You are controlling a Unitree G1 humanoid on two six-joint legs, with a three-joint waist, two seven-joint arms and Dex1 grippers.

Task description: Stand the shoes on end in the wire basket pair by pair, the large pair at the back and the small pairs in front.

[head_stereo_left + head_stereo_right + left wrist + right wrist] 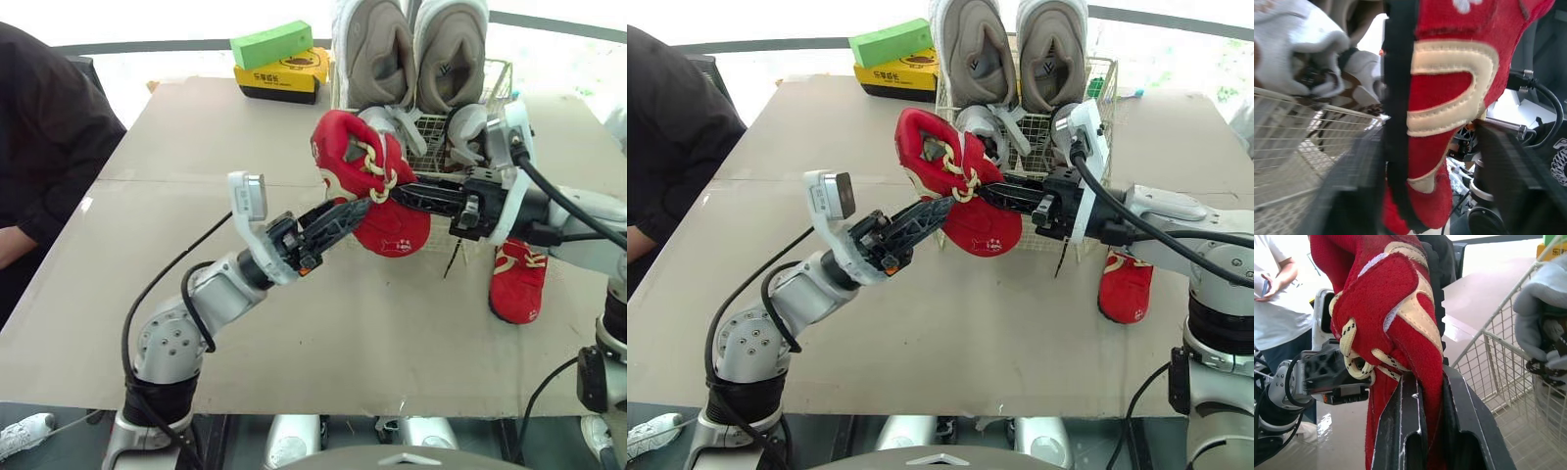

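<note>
Clamping a red shoe in the right gripper, fingers closed tight on the upper just by the laces. Closing on the same shoe from the opposite side with the left gripper, fingers spread around sole and upper but not yet gripping. Holding it lifted clear of the desk, centre of the frame, just in front of the wire basket and not yet inside.

Leaving its mate, the second red shoe, lying on the desk at lower right, near the basket's front corner. Keeping the large grey pair standing on end at the back of the basket, top centre, with a small grey-and-white pair sitting in front of it.

Judging the job well past halfway: two pairs in, the red pair remaining, with the lifted shoe needing to clear the rim and stand in the front row, then the one on the desk to follow.

Sharing the desk with a green box stacked on a yellow box, upper left of centre, and a person in dark clothes at the left edge.
</note>
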